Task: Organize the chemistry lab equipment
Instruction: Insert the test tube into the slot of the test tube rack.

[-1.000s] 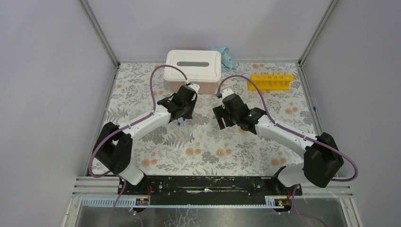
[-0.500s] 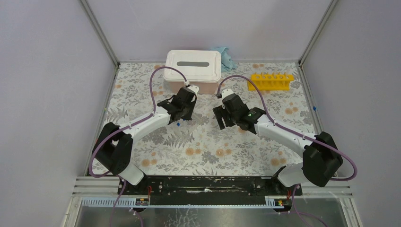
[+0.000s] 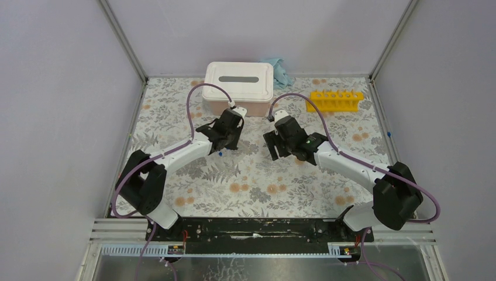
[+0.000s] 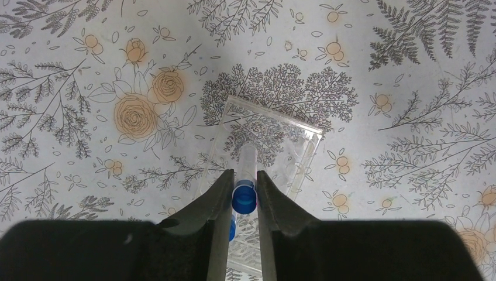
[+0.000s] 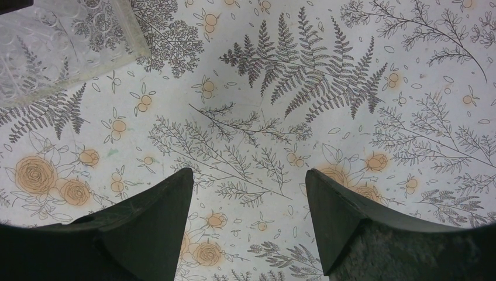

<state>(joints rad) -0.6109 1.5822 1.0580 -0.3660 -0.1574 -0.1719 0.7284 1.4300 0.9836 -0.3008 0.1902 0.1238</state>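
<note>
Over clear tray [image 4: 295, 146] | L gripper [image 4: 244, 175] pinching blue-cap tube [image 4: 247, 163] | cap rearward, axis fwd

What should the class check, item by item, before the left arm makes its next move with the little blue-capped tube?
1. Grip: the left hand is closed on the blue-capped tube, with its fingers pressing both sides of the cap: ok.
2. Tube lifted free of the clear tray beneath it: cannot tell; the tube overlaps the tray in the wrist view.
3. The right hand is open and empty: ok.
4. Gap between the two hands in the top view: ok.
5. Holes of the yellow rack free: cannot tell, too small.
</note>
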